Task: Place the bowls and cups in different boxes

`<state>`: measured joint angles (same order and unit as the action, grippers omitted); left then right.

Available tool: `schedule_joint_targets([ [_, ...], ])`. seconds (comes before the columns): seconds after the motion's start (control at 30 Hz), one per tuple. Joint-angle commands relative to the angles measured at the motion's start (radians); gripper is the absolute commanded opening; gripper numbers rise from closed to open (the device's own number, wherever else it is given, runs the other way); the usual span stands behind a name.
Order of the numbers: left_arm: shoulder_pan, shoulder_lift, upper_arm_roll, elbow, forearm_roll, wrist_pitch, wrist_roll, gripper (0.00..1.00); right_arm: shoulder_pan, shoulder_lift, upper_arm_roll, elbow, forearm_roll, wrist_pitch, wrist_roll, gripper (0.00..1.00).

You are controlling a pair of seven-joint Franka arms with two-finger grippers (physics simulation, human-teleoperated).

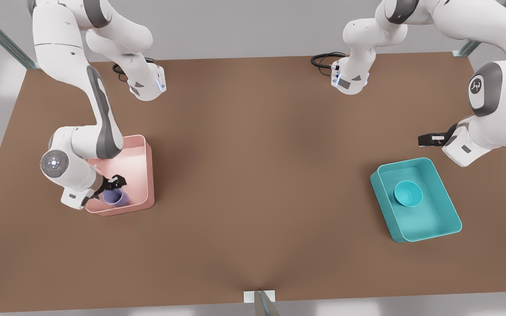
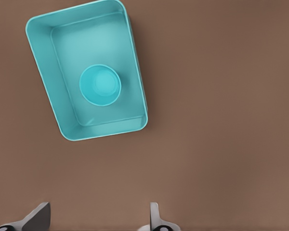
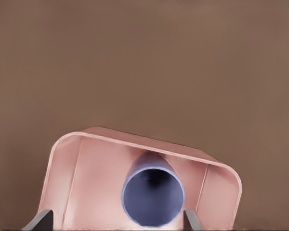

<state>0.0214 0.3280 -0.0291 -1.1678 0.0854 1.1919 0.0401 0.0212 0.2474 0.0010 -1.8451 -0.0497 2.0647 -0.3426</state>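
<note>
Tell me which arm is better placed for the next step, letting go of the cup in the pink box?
The right arm. Its end effector is at the cup inside the pink box, a finger on either side. The left end effector waits open above the table beside the teal box, where the bowl already lies.

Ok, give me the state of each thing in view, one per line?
Lavender cup: in the pink box, between open fingers.
Teal bowl: upright in the teal box.
Right gripper: open, around the cup.
Left gripper: open, empty, beside the teal box.
</note>
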Motion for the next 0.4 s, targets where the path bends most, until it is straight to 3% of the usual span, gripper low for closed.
schedule_joint_targets([
  [0.0, 0.000, -0.001, 0.000, 0.000, 0.000, -0.005, -0.049, 1.00, 0.000, -0.057, 0.001, 0.013, 0.019, -0.185, -0.092, 1.00],
  [0.17, 0.000, -0.001, 0.001, 0.000, 0.000, -0.001, -0.051, 1.00, 0.009, -0.177, -0.003, 0.251, 0.057, -0.607, 0.109, 1.00],
  [0.37, -0.002, -0.001, -0.002, 0.000, 0.000, -0.001, -0.051, 1.00, 0.009, -0.180, -0.006, 0.314, 0.044, -0.649, 0.191, 1.00],
])
